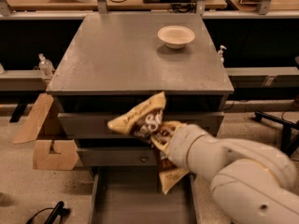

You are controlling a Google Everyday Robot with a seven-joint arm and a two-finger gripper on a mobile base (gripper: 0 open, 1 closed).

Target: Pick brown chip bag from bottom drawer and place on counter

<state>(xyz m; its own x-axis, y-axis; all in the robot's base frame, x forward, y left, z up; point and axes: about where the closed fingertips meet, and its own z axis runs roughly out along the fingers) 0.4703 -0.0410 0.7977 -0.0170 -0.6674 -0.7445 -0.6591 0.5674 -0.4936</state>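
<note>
The hand [161, 141] pinches the brown chip bag [140, 118] in mid-air, just below the front edge of the counter [117, 55], above the open bottom drawer [140, 202]. Best to lift it clear of that edge first, then carry it forward, stopping short of the bowl [176, 35].

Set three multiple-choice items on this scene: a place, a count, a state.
1. The round white bowl is: A) on the flat grey counter B) on the floor C) in a drawer
2. Bowls in view: A) three B) one C) two
3. The crinkly tan-and-brown chip bag is: A) on the counter B) on the floor C) held up by the gripper
1A, it sits on the countertop; 2B, only one shows; 3C, the gripper holds it before the drawer fronts, above the open grey bottom drawer.
</note>
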